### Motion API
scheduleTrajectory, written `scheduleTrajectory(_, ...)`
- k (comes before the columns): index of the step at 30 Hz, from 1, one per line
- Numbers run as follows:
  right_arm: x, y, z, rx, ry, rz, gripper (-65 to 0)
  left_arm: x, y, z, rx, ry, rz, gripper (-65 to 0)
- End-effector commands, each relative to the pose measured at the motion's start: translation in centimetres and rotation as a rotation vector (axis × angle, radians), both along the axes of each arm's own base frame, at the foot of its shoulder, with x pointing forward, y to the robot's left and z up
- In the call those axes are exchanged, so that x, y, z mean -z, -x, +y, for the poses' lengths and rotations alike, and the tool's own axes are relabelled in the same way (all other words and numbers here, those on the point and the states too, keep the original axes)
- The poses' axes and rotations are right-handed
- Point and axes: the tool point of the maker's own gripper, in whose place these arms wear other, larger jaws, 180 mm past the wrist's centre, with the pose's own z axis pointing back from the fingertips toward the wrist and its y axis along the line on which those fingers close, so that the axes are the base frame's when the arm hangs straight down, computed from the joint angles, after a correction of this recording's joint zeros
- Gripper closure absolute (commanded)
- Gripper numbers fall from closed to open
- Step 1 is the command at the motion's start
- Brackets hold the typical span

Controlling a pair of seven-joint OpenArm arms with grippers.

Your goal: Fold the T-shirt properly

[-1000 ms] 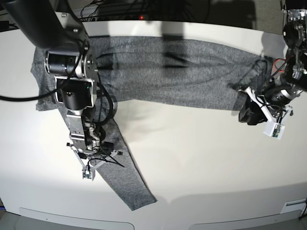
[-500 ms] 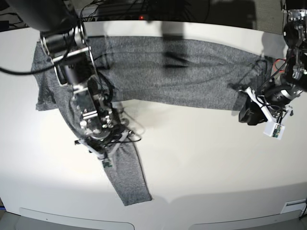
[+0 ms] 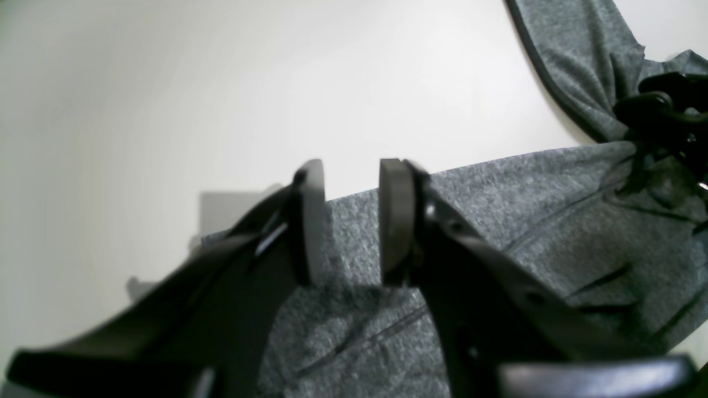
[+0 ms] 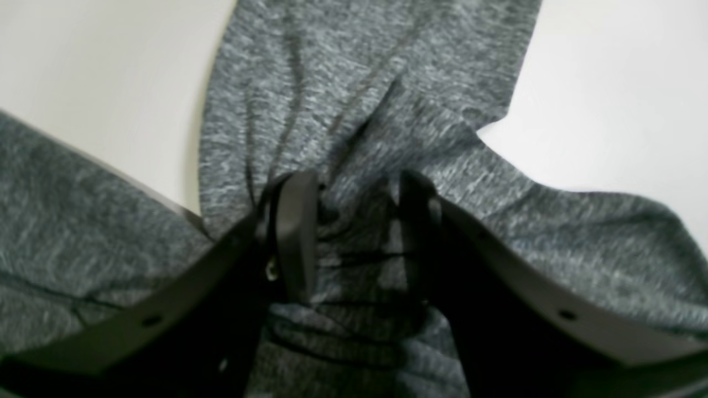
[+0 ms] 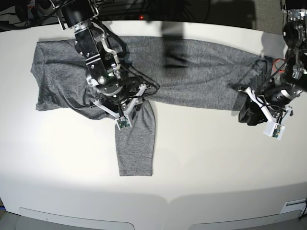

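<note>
T-shirt (image 5: 192,72) spread lengthwise across table's far side, sleeve toward me | my right gripper (image 4: 354,237) is part open on bunched sleeve cloth | left gripper (image 3: 345,221) at hem, pads apart, grip unclear

Bare table (image 5: 206,158) lies open between the arms — only the T-shirt's (image 5: 192,72) hanging sleeve (image 5: 136,143) intrudes.

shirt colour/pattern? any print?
The T-shirt is heather grey, mottled knit, with no print visible. The right wrist view shows the texture best.
</note>
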Motion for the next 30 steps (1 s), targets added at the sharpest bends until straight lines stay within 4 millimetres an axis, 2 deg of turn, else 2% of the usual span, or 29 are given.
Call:
scheduleTrajectory(1,-1.6,-1.6,0.1,0.012,-0.019,-0.044,-24.7,-1.6,-0.9,0.2,0.005,0.004,-0.059,-16.8)
scheduleTrajectory(7,-5.0,-5.1,-0.3,0.085,-0.161,-0.096,-24.7,-1.6,-0.8,0.2,0.005,0.004,-0.059,-16.8)
scheduleTrajectory(12,-8.6,-8.6,-1.6,0.119,-0.176,-0.192,-24.7,-1.6,-0.8,0.2,0.005,0.004,-0.059,-16.8)
scheduleTrajectory(14,-10.1,-10.0,-1.7,0.12,-0.188,-0.25,-24.7,-1.6,-0.8,0.2,0.005,0.004,-0.059,-16.8)
scheduleTrajectory(16,-10.9,-11.2,-1.3,0.127,-0.205,-0.278,-24.7,-1.6,-0.9,0.2,0.005,0.004,-0.059,-16.8)
scheduleTrajectory(21,-9.8,-14.0,0.8,0.147,-0.157,-0.267,-24.7,-1.6,-0.8,0.1,0.005,0.008,-0.058,-16.8)
scheduleTrajectory(25,-8.2,-16.2,2.1,0.168,-0.093,-0.253,-24.7,-1.5,-0.7,0.1,0.006,0.006,-0.051,-16.8)
scheduleTrajectory(30,-6.5,-17.9,2.8,0.197,-0.005,-0.213,-24.7,-1.2,-0.5,0.1,0.007,0.003,-0.04,-16.8)
